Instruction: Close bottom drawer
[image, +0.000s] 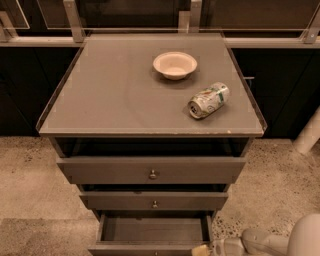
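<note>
The bottom drawer (152, 231) is the lowest of three grey-brown drawers and stands pulled out, its inside bare; its front panel runs along the lower frame edge. The middle drawer (154, 201) and top drawer (151, 170) sit above it, each with a small round knob. My gripper (204, 249) is at the bottom edge of the view, right at the drawer's front right corner, with the white arm (280, 242) reaching in from the lower right.
The cabinet top (110, 95) holds a white bowl (174, 64) and a tipped drink can (208, 100). Dark cabinets and a metal rail (150, 39) run behind. Speckled floor (30, 180) lies on both sides; a white post (310, 132) stands at right.
</note>
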